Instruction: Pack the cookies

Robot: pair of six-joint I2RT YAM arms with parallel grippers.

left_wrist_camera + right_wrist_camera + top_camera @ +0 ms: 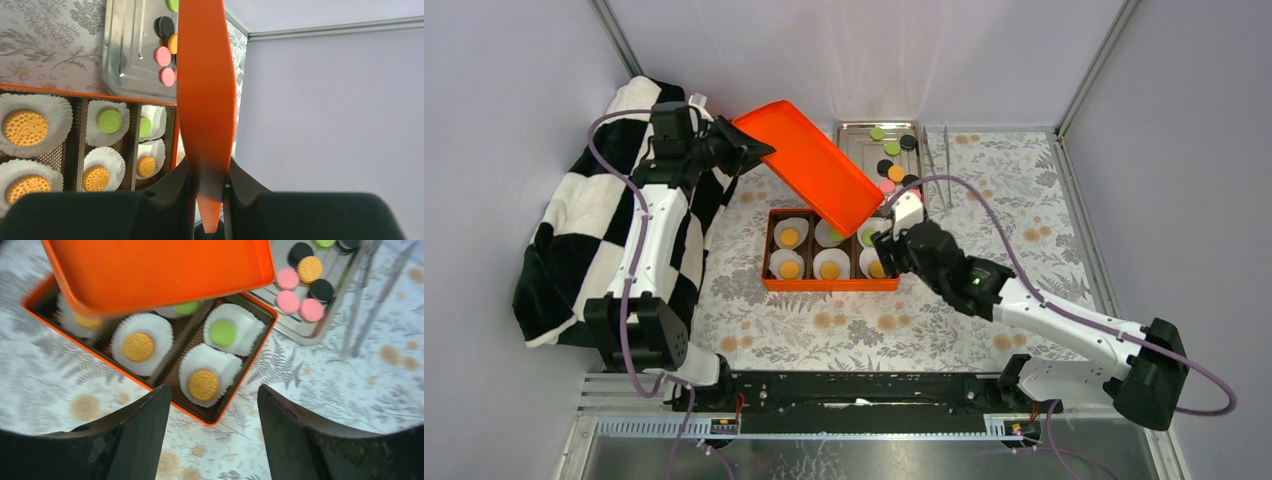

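The orange box (pixel 829 285) lies in mid-table, with cookies in white liners in its compartments: orange ones (pixel 138 346) and green ones (pixel 223 332). More cookies (pixel 892 172), pink, black, orange and green, lie loose on the metal tray (pixel 854 135) behind it. My left gripper (pixel 749 150) is shut on the edge of the orange lid (pixel 809 165), which hangs tilted over the box's back row. In the left wrist view the lid (pixel 205 90) runs edge-on between the fingers of the left gripper (pixel 210 182). My right gripper (pixel 214 392) hovers open over the box's right front corner, holding nothing.
A black-and-white checkered cloth (pixel 584 230) is heaped at the left under the left arm. Metal tongs (pixel 944 165) lie on the patterned mat to the right of the tray. The enclosure's walls stand close behind and at both sides.
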